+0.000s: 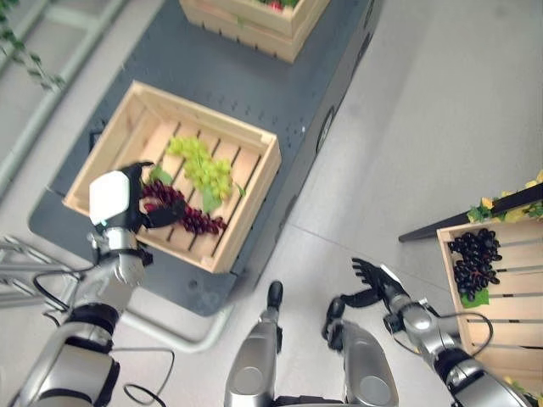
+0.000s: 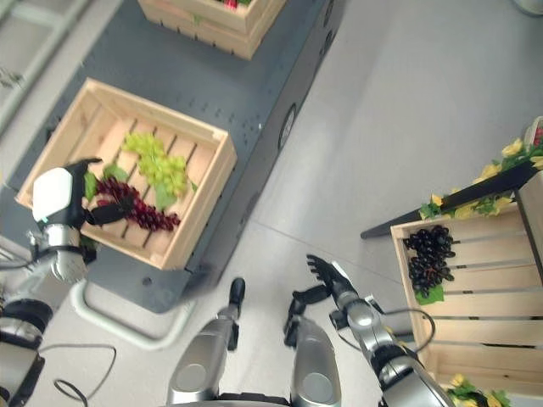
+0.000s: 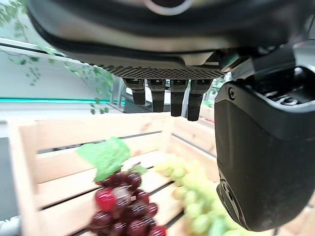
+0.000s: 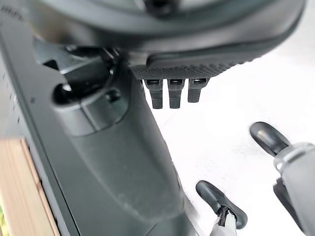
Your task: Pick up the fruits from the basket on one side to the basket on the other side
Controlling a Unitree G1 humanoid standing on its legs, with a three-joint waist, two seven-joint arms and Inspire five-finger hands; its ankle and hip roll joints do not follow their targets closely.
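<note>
The red grapes (image 1: 182, 208) are lying lengthwise just beyond the left hand (image 1: 119, 199), whose straightened fingers are being held above them inside the left crate (image 1: 246, 203); the right hand (image 1: 373, 280), also relaxed, is hanging well apart.

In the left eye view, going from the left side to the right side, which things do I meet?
Left hand → red grapes → green grapes → right hand → black grapes in the wooden crate on the right.
</note>
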